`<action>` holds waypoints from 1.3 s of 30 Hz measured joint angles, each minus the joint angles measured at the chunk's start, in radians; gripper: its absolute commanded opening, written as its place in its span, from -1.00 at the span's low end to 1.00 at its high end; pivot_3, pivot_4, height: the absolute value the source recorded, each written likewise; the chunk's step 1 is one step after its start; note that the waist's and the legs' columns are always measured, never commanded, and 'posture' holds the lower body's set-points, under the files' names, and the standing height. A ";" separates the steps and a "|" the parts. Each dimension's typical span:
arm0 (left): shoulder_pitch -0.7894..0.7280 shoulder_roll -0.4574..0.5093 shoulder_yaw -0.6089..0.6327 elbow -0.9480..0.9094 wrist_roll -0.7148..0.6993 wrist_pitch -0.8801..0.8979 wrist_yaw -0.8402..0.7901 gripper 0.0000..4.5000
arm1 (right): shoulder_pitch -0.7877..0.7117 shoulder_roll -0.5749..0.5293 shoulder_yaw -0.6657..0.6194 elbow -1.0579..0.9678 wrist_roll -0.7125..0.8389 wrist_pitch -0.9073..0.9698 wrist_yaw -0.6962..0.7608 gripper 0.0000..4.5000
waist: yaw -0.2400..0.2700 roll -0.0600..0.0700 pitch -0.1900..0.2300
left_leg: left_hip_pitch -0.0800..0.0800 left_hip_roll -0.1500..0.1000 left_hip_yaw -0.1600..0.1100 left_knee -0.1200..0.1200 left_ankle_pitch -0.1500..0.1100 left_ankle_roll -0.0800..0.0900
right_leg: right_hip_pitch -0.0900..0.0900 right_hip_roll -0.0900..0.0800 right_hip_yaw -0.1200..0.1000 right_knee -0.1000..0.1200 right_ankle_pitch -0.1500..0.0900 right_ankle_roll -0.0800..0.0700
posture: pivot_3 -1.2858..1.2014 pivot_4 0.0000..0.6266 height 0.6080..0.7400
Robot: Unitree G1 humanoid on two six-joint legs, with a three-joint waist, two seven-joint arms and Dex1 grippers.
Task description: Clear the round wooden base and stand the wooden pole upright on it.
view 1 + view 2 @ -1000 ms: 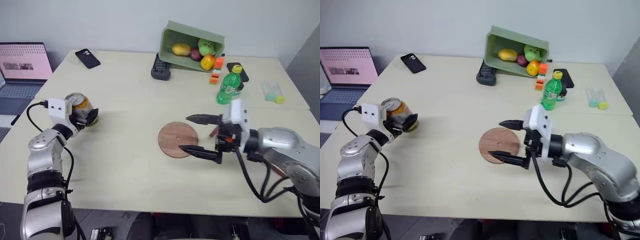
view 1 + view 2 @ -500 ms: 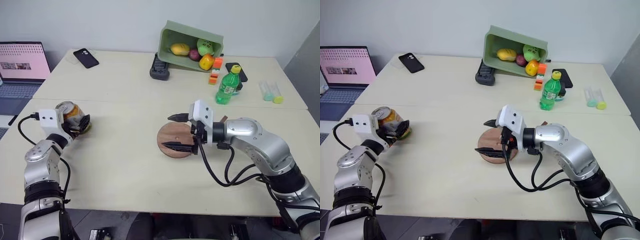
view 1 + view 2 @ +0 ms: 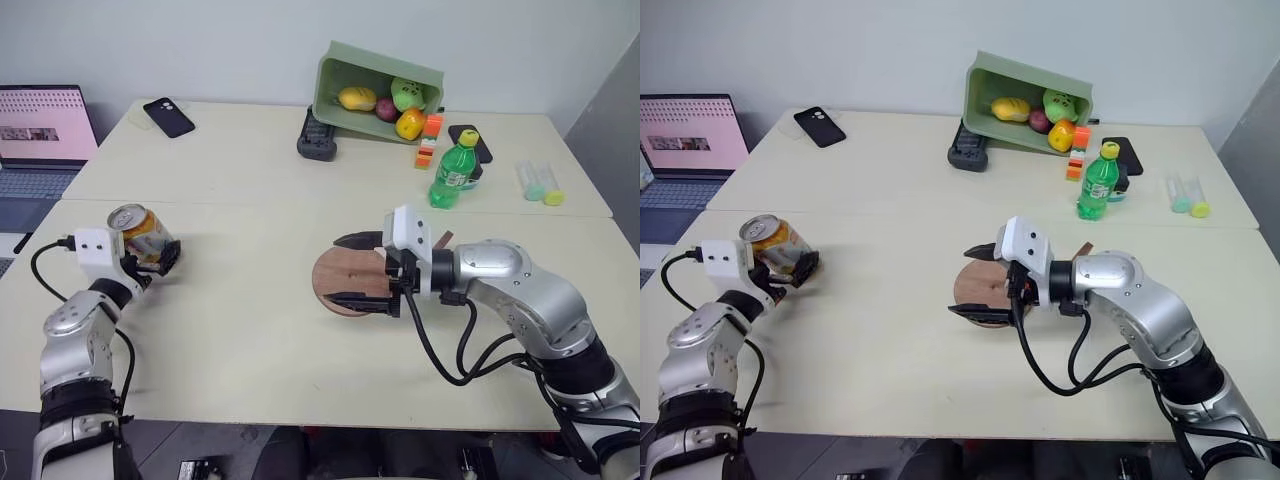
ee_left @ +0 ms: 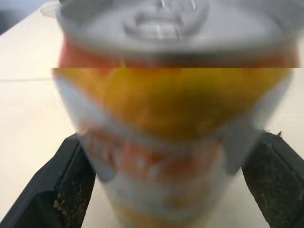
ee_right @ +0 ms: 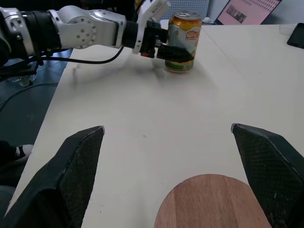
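The round wooden base [image 3: 352, 276] lies flat on the table's near middle with nothing on it. My right gripper [image 3: 338, 269] hovers over it, open, one finger past the far rim and one past the near rim. A short brown tip [image 3: 446, 238] behind my right wrist may be the wooden pole; the arm hides the rest. At the table's left, my left gripper [image 3: 160, 255] is shut on an orange and yellow drink can [image 3: 140, 230], which also shows in the right wrist view [image 5: 184, 40]. The can stays roughly upright, at or just above the tabletop.
A tilted green bin [image 3: 340, 75] with fruit stands at the back, a black device [image 3: 315, 135] beside it. A green bottle [image 3: 453, 172], orange blocks [image 3: 430, 142] and two small tubes [image 3: 540, 183] stand at the right. A phone [image 3: 165, 116] and laptop [image 3: 40, 125] are at the back left.
My left gripper has carried the can down and back toward the table's near left. My right gripper has shifted a little to the left, further over the base, still open.
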 measured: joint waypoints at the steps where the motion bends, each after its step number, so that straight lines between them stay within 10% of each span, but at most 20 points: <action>1: 0.024 0.002 0.003 -0.019 -0.002 0.009 -0.001 0.98 | 0.008 -0.002 -0.002 -0.001 -0.003 0.000 0.002 1.00 | 0.000 0.000 0.000 | 0.000 0.000 0.000 0.000 0.000 0.000 | 0.000 0.000 0.000 0.000 0.000 0.000 | 0.03 -0.52 1.00; 9: 0.306 0.041 0.069 -0.215 0.005 0.035 0.013 0.98 | 0.116 -0.073 -0.065 -0.011 -0.035 -0.031 0.003 1.00 | 0.001 0.000 0.000 | 0.000 0.000 0.001 -0.001 -0.002 0.003 | 0.000 -0.001 0.002 -0.002 0.000 0.000 | 0.03 -0.52 1.00; 16: 0.612 0.065 0.005 -0.763 -0.040 0.104 -0.117 0.98 | 0.270 -0.164 -0.308 -0.162 0.009 0.033 -0.073 1.00 | 0.030 0.001 0.000 | 0.002 -0.001 0.001 -0.001 -0.003 0.003 | 0.005 -0.003 0.002 -0.002 0.000 0.000 | 0.03 -0.52 1.00; 29: 0.135 0.221 -0.388 -0.881 -0.155 0.315 -0.395 0.98 | 0.539 -0.363 -0.575 -0.270 0.089 0.276 -0.146 1.00 | -0.005 0.005 0.001 | 0.014 0.001 0.009 -0.004 -0.004 0.006 | 0.012 0.005 0.004 -0.003 0.000 -0.001 | 0.03 -0.52 1.00; 39: -0.098 0.153 -0.589 -0.838 -0.070 0.323 -0.434 0.98 | 0.182 -0.439 -0.198 0.035 -0.073 0.367 -0.124 1.00 | 0.001 0.006 0.002 | 0.009 0.000 0.008 -0.002 -0.004 0.006 | 0.009 0.006 0.004 -0.004 0.000 0.000 | 0.03 -0.52 1.00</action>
